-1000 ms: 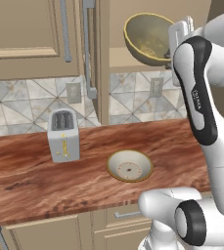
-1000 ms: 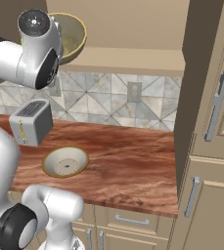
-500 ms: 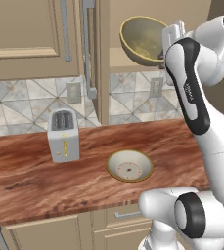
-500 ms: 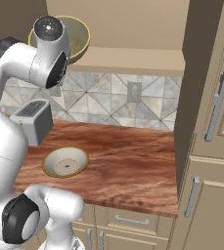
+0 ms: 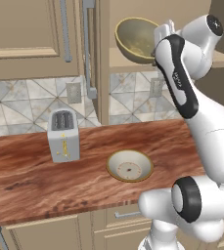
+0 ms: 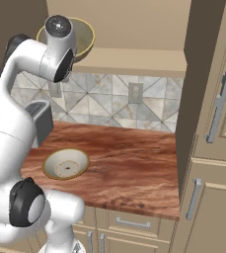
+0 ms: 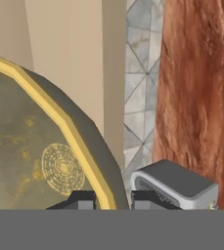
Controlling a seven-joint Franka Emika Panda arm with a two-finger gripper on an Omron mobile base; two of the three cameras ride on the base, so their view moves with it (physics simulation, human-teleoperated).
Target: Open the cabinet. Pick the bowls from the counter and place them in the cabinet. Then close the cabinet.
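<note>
Writing or brand marks cannot be read anywhere. Gripper [image 7: 112,199] pinches the deep bowl's [image 5: 137,39] yellow rim, holding it tipped, mouth sideways, at the open cabinet's [image 6: 134,62] shelf. The shallow bowl [image 5: 129,166] sits upright on the counter [image 5: 35,176], right of the toaster [image 5: 63,135]. The hand view shows concentric rings inside the deep bowl.

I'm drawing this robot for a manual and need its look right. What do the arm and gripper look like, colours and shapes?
The arm is glossy white, built of rounded tubular links with black bands at the joints and round dark grey caps on the elbows. One link carries a long black panel with small pale lettering. No loose cables show. The gripper ends in two small dark, blocky finger tips.
</note>
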